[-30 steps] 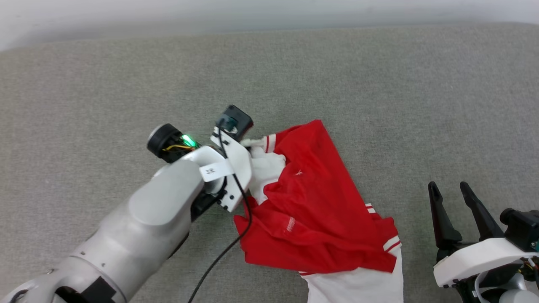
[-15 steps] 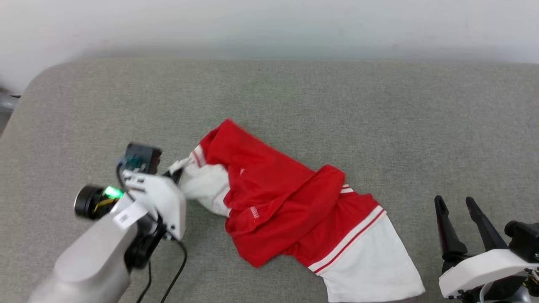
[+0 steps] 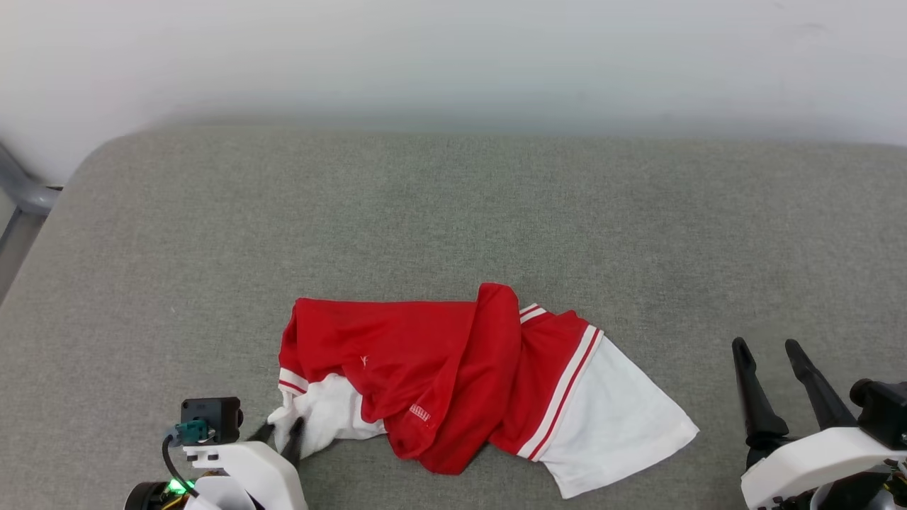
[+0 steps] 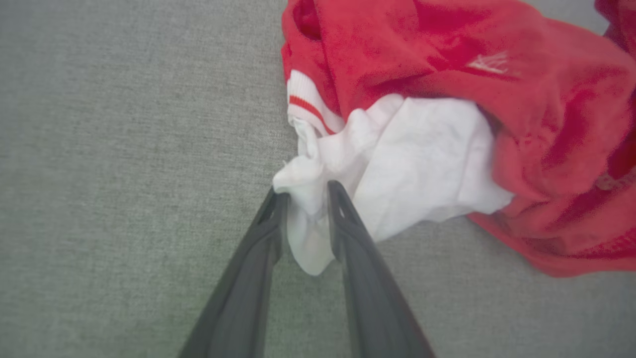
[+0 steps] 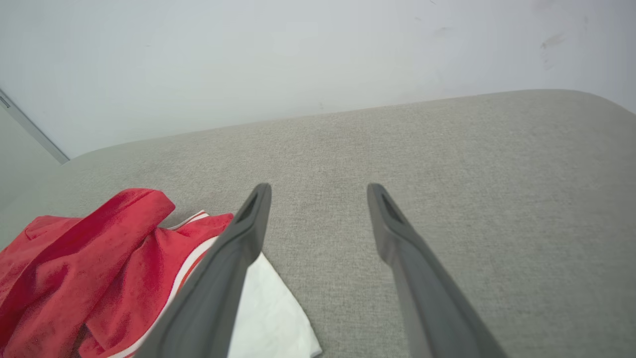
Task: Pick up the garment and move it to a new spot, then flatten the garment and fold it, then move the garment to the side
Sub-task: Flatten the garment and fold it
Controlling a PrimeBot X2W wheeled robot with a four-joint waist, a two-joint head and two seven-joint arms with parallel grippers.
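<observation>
Found the garment (image 3: 439, 368) lying crumpled on the grey padded surface (image 3: 453, 212), immediately ahead of the left end effector (image 3: 282, 428) and well off to the left of the right end effector (image 3: 764, 347). Saw the bunched tip of one white sleeve (image 4: 422, 149) sitting between the left end effector's two dark fingers (image 4: 248, 278) and touching both. Found those fingers a little apart around it, yet could not tell whether pinching the cloth or merely flanking it. Saw most of the left arm cut off by the bottom edge of the head view. Noted red body cloth folded over itself beyond that sleeve, with collar and hem impossible to make out. Made out only two small pale marks (image 4: 489, 62) on the red, too blurred to read. Saw the second white sleeve (image 3: 609, 411) spread flat on the side toward the right end effector, near it but apart. Found the right end effector spread wide, holding nothing, held above bare surface, its base cut off at the frame corner.
</observation>
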